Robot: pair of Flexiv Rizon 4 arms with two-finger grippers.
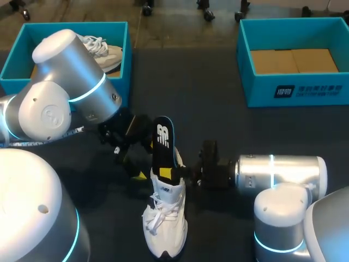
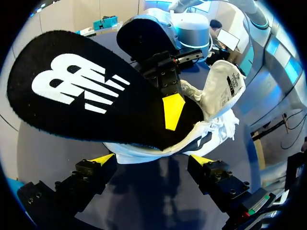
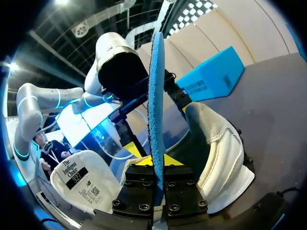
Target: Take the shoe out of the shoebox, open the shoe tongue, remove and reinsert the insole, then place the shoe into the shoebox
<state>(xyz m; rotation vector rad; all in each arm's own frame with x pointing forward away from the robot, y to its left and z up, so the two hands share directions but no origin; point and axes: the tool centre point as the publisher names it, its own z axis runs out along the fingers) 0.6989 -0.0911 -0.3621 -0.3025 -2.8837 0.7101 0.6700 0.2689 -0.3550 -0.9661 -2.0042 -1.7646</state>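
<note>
Head view, two shoeboxes (image 1: 76,25) (image 1: 294,93), two shoes (image 1: 106,52) (image 1: 163,224), one insole (image 1: 162,144)

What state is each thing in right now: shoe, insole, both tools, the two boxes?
shoe: on its sole on the table, tongue pulled open.
insole: standing on end at the shoe's opening, clamped.
right tool: shut on the insole.
left tool: open, at the shoe's heel.
left shoebox: lidless, second shoe inside.
right shoebox: lidless, no shoe inside.
</note>
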